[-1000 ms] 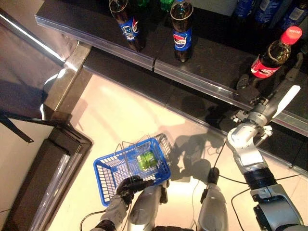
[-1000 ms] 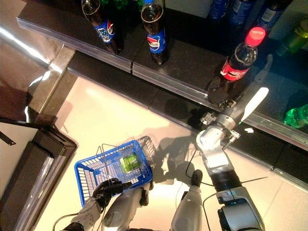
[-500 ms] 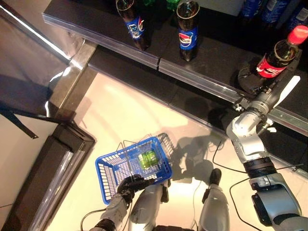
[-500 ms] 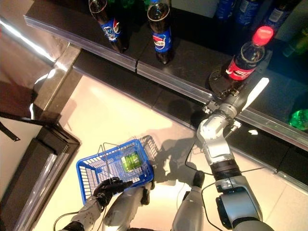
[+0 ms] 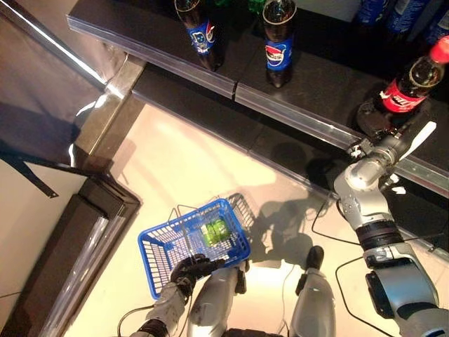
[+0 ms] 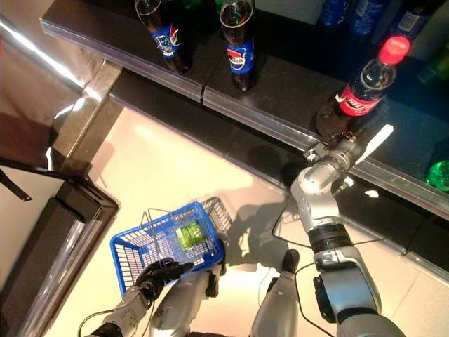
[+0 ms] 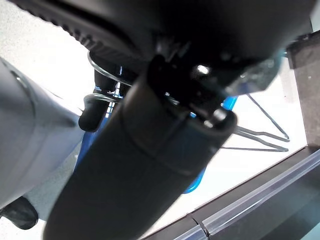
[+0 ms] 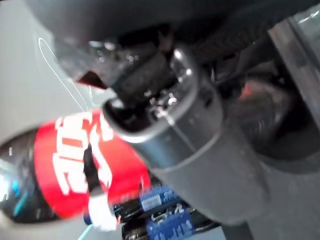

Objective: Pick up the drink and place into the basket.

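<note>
A cola bottle with a red label and red cap [image 5: 410,81] stands on the dark shelf at the right; it also shows in the right eye view [image 6: 365,91] and close up in the right wrist view [image 8: 75,160]. My right hand [image 5: 375,123] is at the bottle's base, its fingers against it and its white-covered thumb standing out straight to the side. My left hand [image 5: 188,270] is shut on the thin wire handles [image 7: 260,135] of the blue basket [image 5: 161,246], which hangs low at the left. A green drink [image 5: 214,230] lies in the basket.
Two dark bottles with blue labels [image 5: 200,31] [image 5: 278,45] stand further left on the shelf, behind its clear front rail [image 5: 231,88]. A green bottle [image 6: 438,174] lies at the far right. A dark low cabinet [image 5: 70,232] stands at the left.
My right hand has reached forward over the shelf rail to the base of the red-labelled bottle. The view has shifted a little. The blue basket hangs as before.
</note>
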